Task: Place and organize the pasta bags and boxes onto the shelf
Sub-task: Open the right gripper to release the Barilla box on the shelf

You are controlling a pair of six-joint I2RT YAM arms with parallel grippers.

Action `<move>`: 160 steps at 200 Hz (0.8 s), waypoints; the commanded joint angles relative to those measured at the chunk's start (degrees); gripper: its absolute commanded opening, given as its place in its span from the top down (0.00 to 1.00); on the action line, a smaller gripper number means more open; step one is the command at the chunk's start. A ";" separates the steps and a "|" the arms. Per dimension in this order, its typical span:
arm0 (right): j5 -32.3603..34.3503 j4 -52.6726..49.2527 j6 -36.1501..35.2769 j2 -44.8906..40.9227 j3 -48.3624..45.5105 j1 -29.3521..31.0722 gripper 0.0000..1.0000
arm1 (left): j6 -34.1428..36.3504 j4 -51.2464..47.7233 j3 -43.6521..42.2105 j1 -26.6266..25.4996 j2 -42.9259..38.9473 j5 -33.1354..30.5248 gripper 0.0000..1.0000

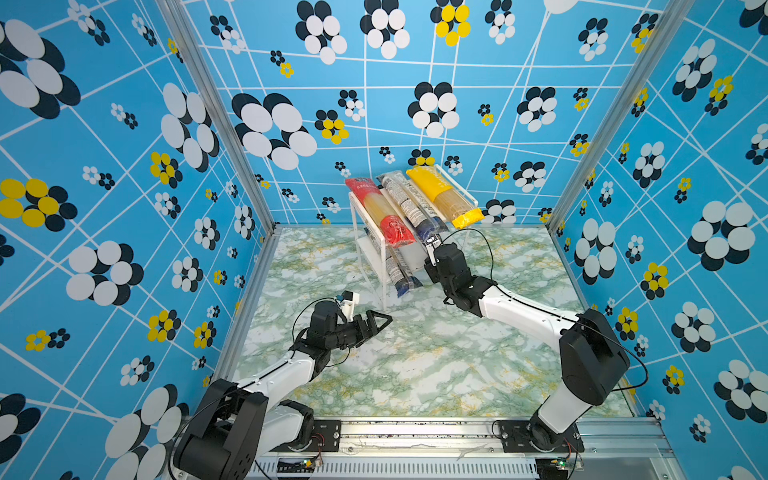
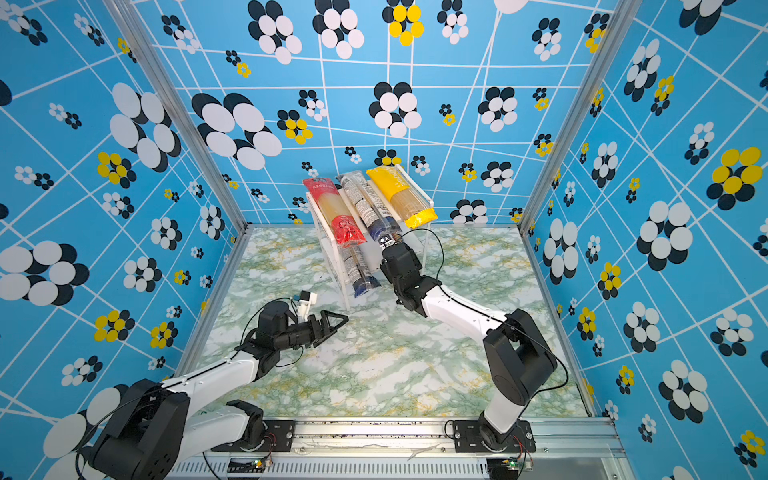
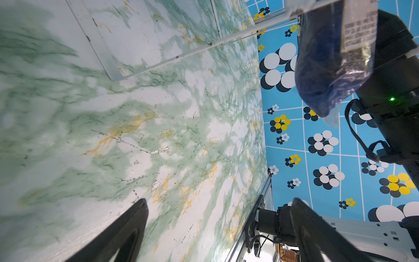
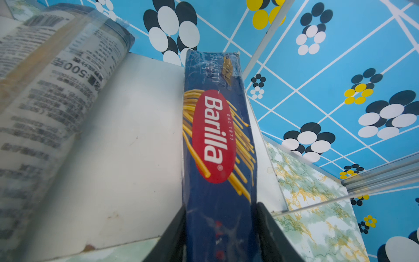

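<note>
Right tool [image 4: 221, 206] has its two fingers snug on both sides of the Barilla box [image 4: 217, 136], at the near end. I think it holds that end so the long box can slide straight in. The box lies on the lower board of the shelf [image 4: 127, 136], near the lower see-through pack [image 4: 45, 90].

Up top, the red-ended pack [image 1: 380, 212], the top see-through pack [image 1: 411, 208] and the yellow pack [image 1: 444, 195] lie side by side, so they look neat.

Left tool [image 3: 218, 202] is wide open and holds nothing. It sits low over the surface [image 1: 415, 365], out of the way.

Glossy cardboard box [image 4: 217, 140], white shelf [image 1: 358, 226]
</note>
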 commanded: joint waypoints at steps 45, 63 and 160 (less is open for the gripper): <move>0.14 5.33 -0.07 -1.75 -1.40 -0.71 0.42 | 1.27 -0.69 -0.46 0.64 -0.42 -0.27 0.01; 0.14 5.28 0.07 -2.02 -1.60 -0.71 0.39 | 1.13 -0.68 -0.46 0.66 -0.51 -0.22 0.01; 0.27 4.71 -0.14 -4.35 -4.25 -0.69 0.27 | 1.27 -0.69 -0.46 0.59 -0.39 -0.17 0.01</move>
